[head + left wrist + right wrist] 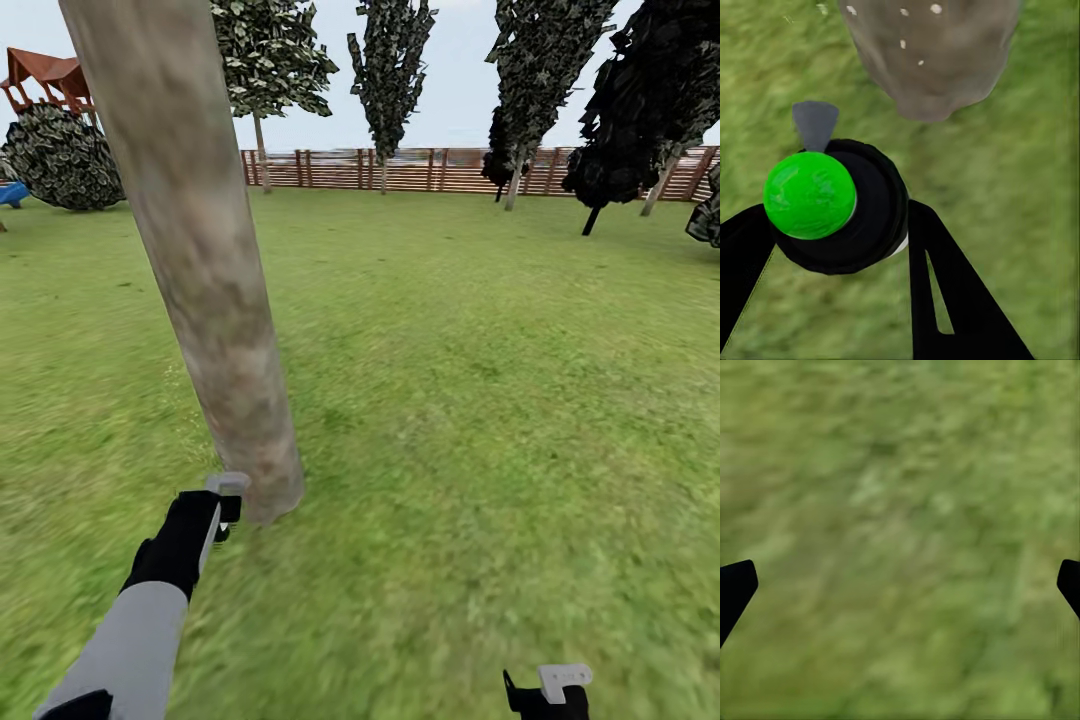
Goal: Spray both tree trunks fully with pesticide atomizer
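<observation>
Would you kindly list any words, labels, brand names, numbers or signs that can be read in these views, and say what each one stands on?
None: no readable text shows in any view.
The pesticide atomizer in the left hand shows a plain black body and a green round top, with no label.
The tree trunk and the fence carry no sign.

trunk [205, 270] looks like rough, matt mottled bark, atomizer [844, 206] is black with a glossy green plastic-looking cap, fence [440, 170] looks wooden
</observation>
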Tool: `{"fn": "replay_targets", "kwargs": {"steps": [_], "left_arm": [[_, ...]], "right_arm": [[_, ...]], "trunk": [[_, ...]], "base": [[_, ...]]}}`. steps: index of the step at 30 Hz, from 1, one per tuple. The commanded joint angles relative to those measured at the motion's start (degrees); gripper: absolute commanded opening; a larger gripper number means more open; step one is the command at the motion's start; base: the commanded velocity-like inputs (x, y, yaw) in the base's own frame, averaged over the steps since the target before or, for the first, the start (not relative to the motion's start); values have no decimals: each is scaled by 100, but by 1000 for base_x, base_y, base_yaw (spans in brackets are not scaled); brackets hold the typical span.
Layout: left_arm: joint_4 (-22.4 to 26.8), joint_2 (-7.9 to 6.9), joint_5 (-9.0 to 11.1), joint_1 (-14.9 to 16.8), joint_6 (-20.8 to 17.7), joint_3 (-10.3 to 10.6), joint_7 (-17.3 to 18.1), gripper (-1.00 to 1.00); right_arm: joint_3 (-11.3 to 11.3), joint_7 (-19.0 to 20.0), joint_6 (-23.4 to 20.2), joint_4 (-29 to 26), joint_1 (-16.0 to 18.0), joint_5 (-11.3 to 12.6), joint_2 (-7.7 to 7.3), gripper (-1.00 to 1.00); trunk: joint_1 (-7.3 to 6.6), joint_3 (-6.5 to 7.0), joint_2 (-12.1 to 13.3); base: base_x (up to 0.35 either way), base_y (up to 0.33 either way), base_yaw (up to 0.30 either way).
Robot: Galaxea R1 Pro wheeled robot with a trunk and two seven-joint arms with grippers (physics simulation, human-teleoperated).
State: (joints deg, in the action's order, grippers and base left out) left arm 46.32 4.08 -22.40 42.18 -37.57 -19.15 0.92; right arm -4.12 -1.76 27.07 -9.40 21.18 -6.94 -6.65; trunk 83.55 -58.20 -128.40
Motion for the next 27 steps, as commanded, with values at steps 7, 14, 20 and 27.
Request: {"fn": "replay_targets", "kwargs": {"steps": [7,14,20,27], "left_arm": [[-11,-481,-20,42,-225,4,239,-100],[-8,94,-25,101,-255,454,536,-100],[0,-140,-14,142,-432,443,554,-100],[0,-647,-27,105,-457,462,927,-100]], "right_arm": [[-9,-4,-9,1,0,0,-22,100],[-9,-2,-9,0,0,0,-29,100],[-17,-6,-8,0,0,0,-29,100],[-18,-9,-9,0,0,1,-29,100]], "trunk": [[0,0,0],[0,0,0],[0,0,0],[0,7,0]], "base": [[0,0,0],[0,0,0],[0,0,0],[0,0,-105]]}}
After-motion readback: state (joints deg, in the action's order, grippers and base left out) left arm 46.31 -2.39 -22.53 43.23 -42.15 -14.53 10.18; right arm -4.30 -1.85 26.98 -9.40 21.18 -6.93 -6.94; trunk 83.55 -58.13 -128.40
